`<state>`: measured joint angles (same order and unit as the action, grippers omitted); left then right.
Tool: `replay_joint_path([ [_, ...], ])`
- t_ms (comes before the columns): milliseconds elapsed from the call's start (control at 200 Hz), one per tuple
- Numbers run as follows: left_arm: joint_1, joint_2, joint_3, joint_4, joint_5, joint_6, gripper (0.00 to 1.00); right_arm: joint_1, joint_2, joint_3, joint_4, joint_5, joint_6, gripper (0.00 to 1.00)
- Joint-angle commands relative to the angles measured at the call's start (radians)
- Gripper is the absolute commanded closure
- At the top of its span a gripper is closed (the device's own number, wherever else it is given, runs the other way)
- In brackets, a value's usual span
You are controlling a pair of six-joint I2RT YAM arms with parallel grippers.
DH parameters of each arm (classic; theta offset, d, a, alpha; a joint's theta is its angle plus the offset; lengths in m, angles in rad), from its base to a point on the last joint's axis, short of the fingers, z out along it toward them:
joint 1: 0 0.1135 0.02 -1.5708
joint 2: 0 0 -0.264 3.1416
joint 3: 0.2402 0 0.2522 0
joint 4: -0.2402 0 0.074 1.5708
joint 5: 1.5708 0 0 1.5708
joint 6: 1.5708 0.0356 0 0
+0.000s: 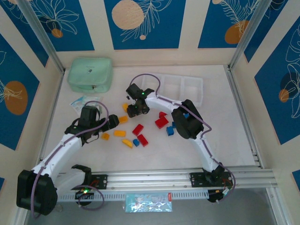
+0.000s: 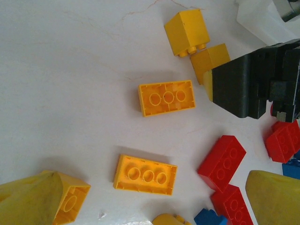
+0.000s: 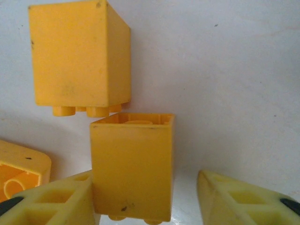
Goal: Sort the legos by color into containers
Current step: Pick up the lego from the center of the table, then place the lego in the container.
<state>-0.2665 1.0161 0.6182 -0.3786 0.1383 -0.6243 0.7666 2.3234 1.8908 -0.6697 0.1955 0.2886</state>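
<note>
My right gripper [image 3: 146, 192] is low over the table, its jaws on either side of an upright yellow cube lego [image 3: 132, 166]. The left finger [image 3: 56, 201] touches the cube, while the right finger [image 3: 243, 201] stands off it with a gap. A second yellow cube [image 3: 77, 54] lies just beyond. In the top view this gripper [image 1: 133, 111] is left of the white three-compartment tray [image 1: 202, 91]. My left gripper [image 2: 154, 206] hangs wide open over two yellow flat legos, one close [image 2: 145, 174] and one further off [image 2: 166, 97]. Red legos [image 1: 137, 129] and blue ones [image 1: 169, 131] lie scattered mid-table.
A mint-green pouch [image 1: 90, 75] sits at the back left, with a small plastic packet [image 1: 84, 101] in front of it. Another printed packet [image 1: 148, 202] lies by the front rail. The right arm's elbow [image 1: 187, 123] hangs over the legos nearest the tray.
</note>
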Motion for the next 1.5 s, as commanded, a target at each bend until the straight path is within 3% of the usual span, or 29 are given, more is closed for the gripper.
replay_joint_path([
  [0,-0.008,0.003,0.013,0.009,0.013,-0.014,0.0,0.012,0.003,0.033,-0.011,0.002,-0.025,0.51],
  [225,-0.007,-0.002,0.022,0.001,0.016,-0.011,0.0,0.012,-0.022,0.029,-0.001,-0.007,-0.047,0.68],
  [480,-0.007,-0.013,0.051,-0.019,0.046,0.008,0.0,-0.001,-0.169,-0.07,0.04,0.002,-0.026,0.74],
  [755,-0.028,0.03,0.088,0.032,0.081,0.0,0.0,-0.115,-0.276,-0.109,0.029,0.038,0.051,0.74],
  [1180,-0.089,0.173,0.159,0.138,0.078,-0.015,0.0,-0.235,-0.061,0.169,-0.048,0.094,0.046,0.74],
  [1496,-0.093,0.203,0.175,0.153,0.072,-0.017,0.0,-0.252,0.016,0.299,-0.112,0.123,0.012,0.57],
])
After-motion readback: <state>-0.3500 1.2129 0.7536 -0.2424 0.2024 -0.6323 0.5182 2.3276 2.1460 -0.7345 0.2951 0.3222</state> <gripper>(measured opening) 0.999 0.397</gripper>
